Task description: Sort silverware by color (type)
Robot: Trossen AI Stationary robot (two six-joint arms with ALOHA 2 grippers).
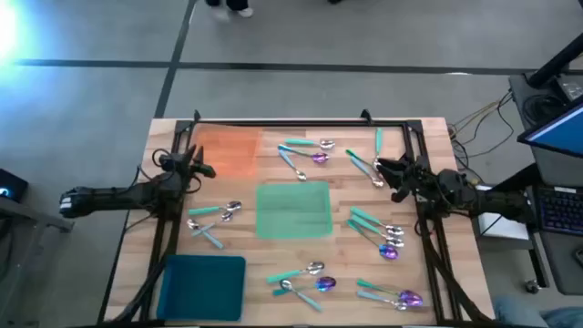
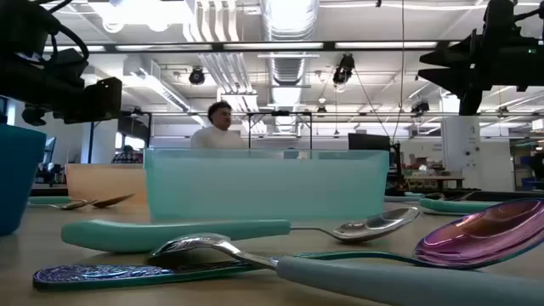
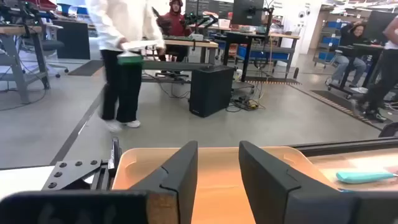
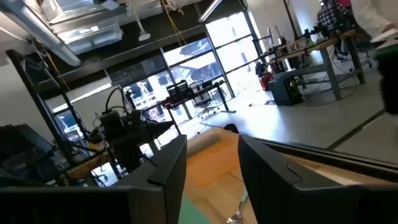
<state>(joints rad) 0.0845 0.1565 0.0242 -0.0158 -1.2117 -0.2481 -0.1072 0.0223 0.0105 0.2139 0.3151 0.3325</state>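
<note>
The silverware lies scattered on the wooden table in loose groups: at the far side [image 1: 307, 151], at the left [image 1: 215, 219], at the right [image 1: 377, 232] and along the near edge [image 1: 305, 279]. Some pieces have light blue handles and silver heads, while others have teal handles with silver or purple heads. The low view shows a teal-handled silver spoon [image 2: 255, 229] and a purple-headed spoon [image 2: 484, 238] close up. My left gripper [image 1: 202, 166] [image 3: 217, 149] hovers open at the orange bin's left edge. My right gripper [image 1: 381, 169] [image 4: 211, 146] hovers open beside the far right spoons [image 1: 364, 164]. Neither holds anything.
An orange bin stands at the far left, a green bin [image 1: 293, 210] in the middle and a teal bin [image 1: 202, 287] at the near left. A dark frame [image 1: 301, 121] borders the table's far edge and sides. A person walks on the floor beyond the table [image 3: 121, 56].
</note>
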